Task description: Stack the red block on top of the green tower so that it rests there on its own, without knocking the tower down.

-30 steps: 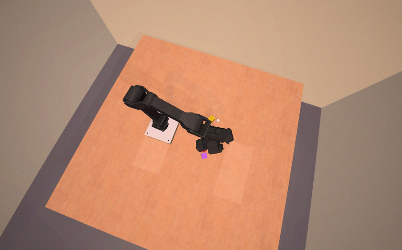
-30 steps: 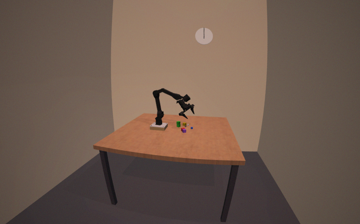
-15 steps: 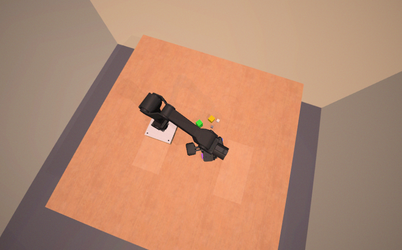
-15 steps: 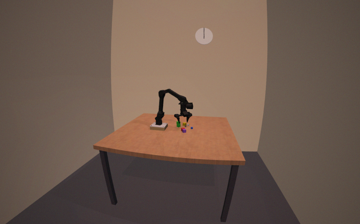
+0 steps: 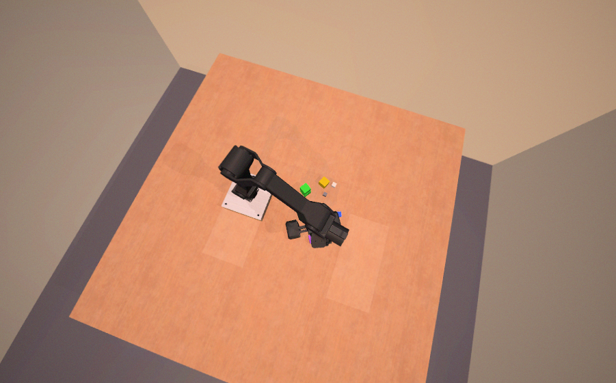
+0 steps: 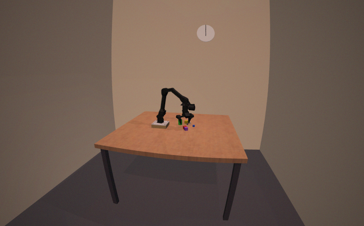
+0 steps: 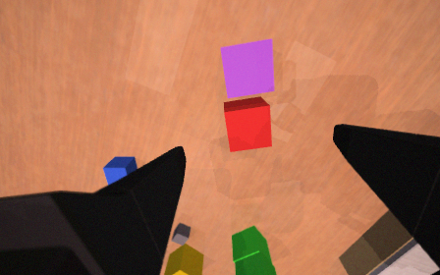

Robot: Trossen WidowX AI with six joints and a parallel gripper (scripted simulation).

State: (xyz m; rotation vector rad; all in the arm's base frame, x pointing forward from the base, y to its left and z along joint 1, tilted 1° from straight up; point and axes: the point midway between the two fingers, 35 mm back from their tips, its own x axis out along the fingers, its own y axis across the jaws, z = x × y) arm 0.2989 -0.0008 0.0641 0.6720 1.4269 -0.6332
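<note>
Overhead, the arm's white base plate (image 5: 245, 203) sits on the wooden table (image 5: 205, 295), and everything else is placed relative to the red block (image 7: 247, 129). Going left to right in the wrist view, a small blue cube (image 7: 119, 168) lies to the left of the red block and lower in the frame, partly hidden behind one black finger (image 7: 158, 182). A tiny grey cube (image 7: 182, 233) and a yellow block (image 7: 185, 260) lie lower still, also left of it. The purple block (image 7: 248, 68) sits directly above the red block in the frame, their facing edges touching or nearly so. The green tower (image 7: 251, 252) stands almost straight below the red block in the frame, well apart from it. The gripper (image 7: 258, 147) hangs above the table with its fingers spread wide and nothing between them; the red block rests on the table in the gap framed by the two fingers.
</note>
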